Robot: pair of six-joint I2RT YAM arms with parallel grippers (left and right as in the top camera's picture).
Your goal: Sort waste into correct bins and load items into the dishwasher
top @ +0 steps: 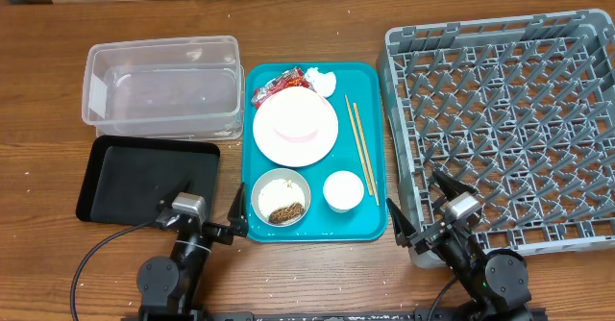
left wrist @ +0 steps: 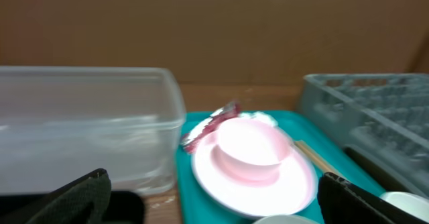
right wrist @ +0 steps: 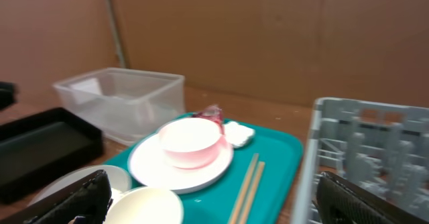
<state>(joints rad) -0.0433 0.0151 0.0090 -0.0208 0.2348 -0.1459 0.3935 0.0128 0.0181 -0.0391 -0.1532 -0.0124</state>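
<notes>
**A:** which way are your chopsticks [top: 360,150] lying?

**B:** Side by side on the right of the teal tray [top: 373,79], just beside the plate [top: 295,129]. Long axis runs far-to-near, and the near ends lean a bit toward the dish rack [top: 509,119].

**A:** any writing you can read on the wrapper [top: 276,84]?

**B:** nah, print's too small. It sits diagonally at the tray's far-left corner. Your left gripper [top: 209,203] and right gripper [top: 423,209] both have jaws spread wide, holding nothing.
</notes>
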